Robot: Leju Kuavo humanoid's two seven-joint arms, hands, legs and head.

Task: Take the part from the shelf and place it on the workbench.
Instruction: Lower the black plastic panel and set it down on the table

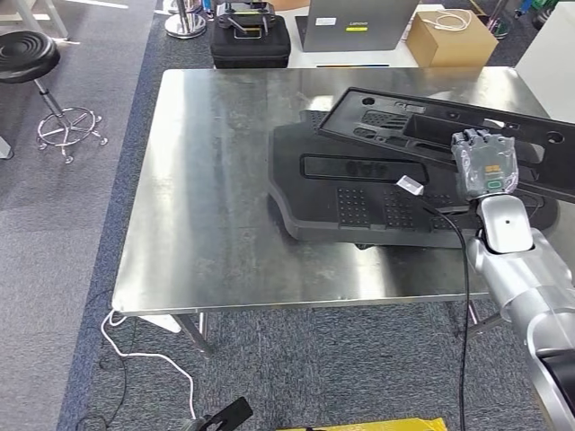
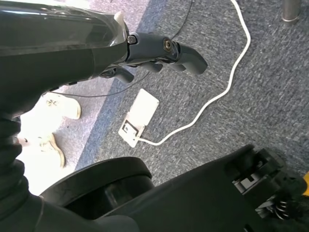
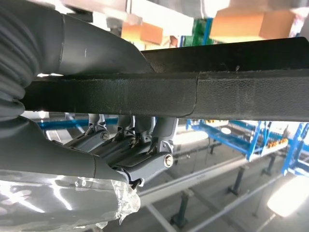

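Observation:
My right hand (image 1: 485,163), wrapped in clear film, grips the near edge of a long black moulded part (image 1: 434,121) and holds it tilted just above the right half of the steel workbench (image 1: 203,180). In the right wrist view, the thumb lies on one face of that part (image 3: 218,92) and the fingers (image 3: 146,145) curl under the other. A second, similar black part (image 1: 359,193) lies flat on the bench beneath it. My left hand (image 2: 156,48) hangs over the carpet, holding nothing.
The left half of the bench is bare steel. Behind it stand a black case (image 1: 250,36), a grey laptop (image 1: 356,22) and a cardboard box (image 1: 451,38). A stool (image 1: 27,54) stands far left. A white cable (image 1: 145,355) trails on the floor; a person's white shoes (image 2: 54,121) are near.

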